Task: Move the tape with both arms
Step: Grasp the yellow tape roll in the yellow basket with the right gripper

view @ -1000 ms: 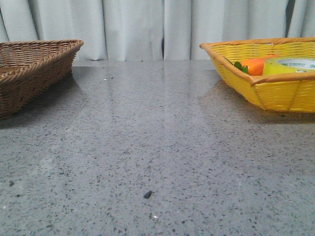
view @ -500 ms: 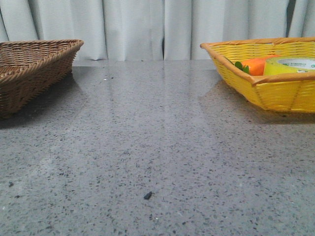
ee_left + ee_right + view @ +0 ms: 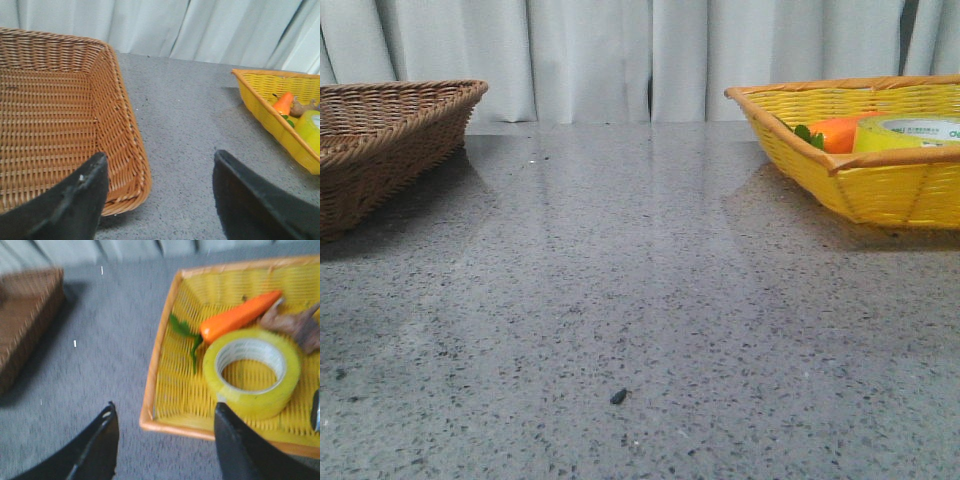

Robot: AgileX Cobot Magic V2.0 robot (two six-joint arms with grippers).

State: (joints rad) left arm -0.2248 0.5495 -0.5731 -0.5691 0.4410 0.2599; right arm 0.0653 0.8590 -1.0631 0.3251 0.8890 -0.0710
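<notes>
- You face a grey speckled stone table (image 3: 640, 300) with pale pleated curtains (image 3: 620, 55) hanging behind it.
- On your left sits a brown wicker basket (image 3: 380, 140), which the left wrist view shows with nothing inside the part it covers.
- On your right sits a yellow woven basket (image 3: 880, 185) with an orange rim.
- The tape (image 3: 252, 371), a wide yellow roll with a white core, lies flat inside the yellow basket, hole facing up.
- An orange carrot (image 3: 240, 315) with green leaves lies just beside the tape, and a brown, blurred object (image 3: 295, 325) sits near both; you cannot tell what it is.
- Neither arm appears in the front view.
- The right gripper (image 3: 165, 440) hovers above the near rim of the yellow basket, jaws spread wide and holding nothing; the tape lies just beyond one fingertip.
- The left gripper (image 3: 160, 195) hangs over the corner of the brown basket, jaws also spread wide and holding nothing.
- Judging from this, you are at the opening step: the reach for the tape, with no pickup made yet.
- The next move likely calls for the right gripper to centre over the roll and close across its wall, keeping clear of the carrot.
</notes>
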